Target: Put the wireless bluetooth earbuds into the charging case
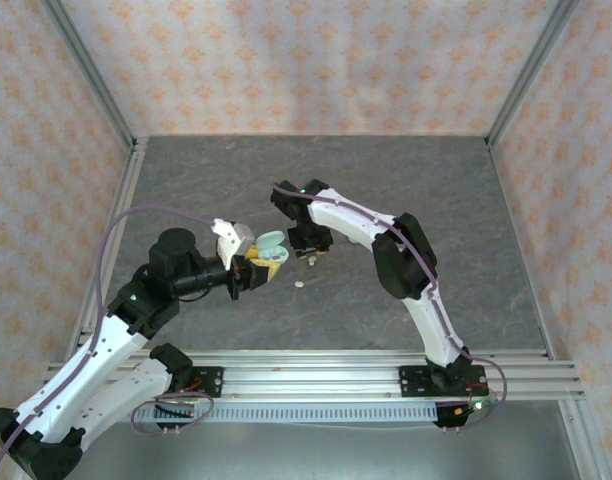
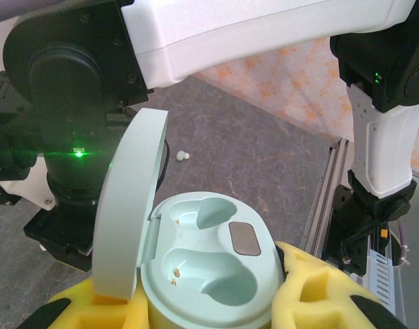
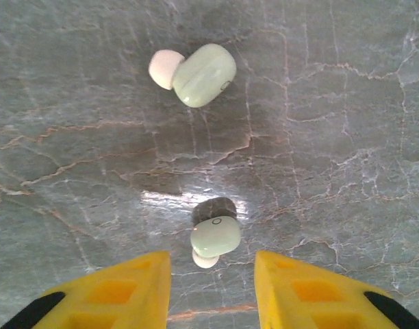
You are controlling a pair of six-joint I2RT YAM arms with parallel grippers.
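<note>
- Yellow foam fingers of the right gripper stand apart and hold nothing. They hang over the nearer earbud, which lies between them on the table.
- The farther earbud lies well apart from the first, also loose on the stone.
- The left gripper is clamped on the charging case. It is held off the table with its lid up, and both wells are empty.
- Risk, in my judgement: the bud is small, rounded and glossy. Soft, wide pads closing off-centre could squirt it sideways or roll it out of reach.
- Risk: the bud rests on its side. Picked up as it lies, it may meet its well at the wrong angle and sit proud, or be offered to the wrong well.
- Risk: the case is gripped by foam alone. A downward push during insertion could tilt it or slip it in the pads, and a knock could swing the lid shut.
- Risk: the two arms work close together at mid-table, so a wide approach could bring one wrist against the other.
- Surface: dark grey, stone-look top with pale veins and a bright glare patch just beyond the nearer bud.
- Room: walls papered in a peach floral pattern, aluminium frame posts at the corners, and a metal rail along the near edge carrying both arm bases.
</note>
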